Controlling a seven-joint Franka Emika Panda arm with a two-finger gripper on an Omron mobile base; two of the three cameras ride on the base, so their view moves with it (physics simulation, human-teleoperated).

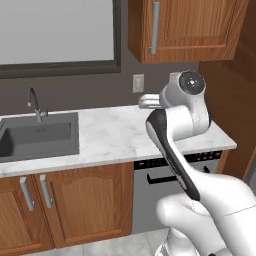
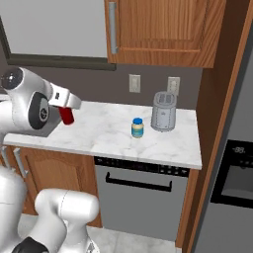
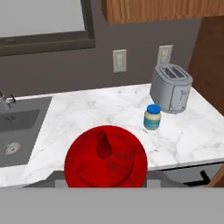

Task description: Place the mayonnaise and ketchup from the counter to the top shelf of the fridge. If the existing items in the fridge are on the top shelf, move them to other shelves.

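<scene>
The ketchup [image 2: 66, 116], a red squeeze bottle, hangs upright in my gripper [image 2: 65, 110] above the left part of the counter [image 2: 113, 136]. In the hand view the ketchup [image 3: 105, 161] is seen from above, its nozzle pointing at the camera, and it covers the fingertips. The mayonnaise [image 2: 137, 128], a small jar with a blue lid and label, stands on the counter to the right of the gripper, just left of the toaster; the mayonnaise [image 3: 152, 117] is well clear of the bottle. The grey fridge [image 2: 232, 168] stands at the far right, door shut, shelves hidden.
A grey toaster [image 2: 163, 111] stands by the wall near the counter's right end. A sink [image 1: 40, 135] with a faucet [image 1: 34, 102] lies to the left. A wooden upper cabinet [image 2: 158, 29] hangs overhead. A tall wooden panel [image 2: 217, 123] separates counter and fridge.
</scene>
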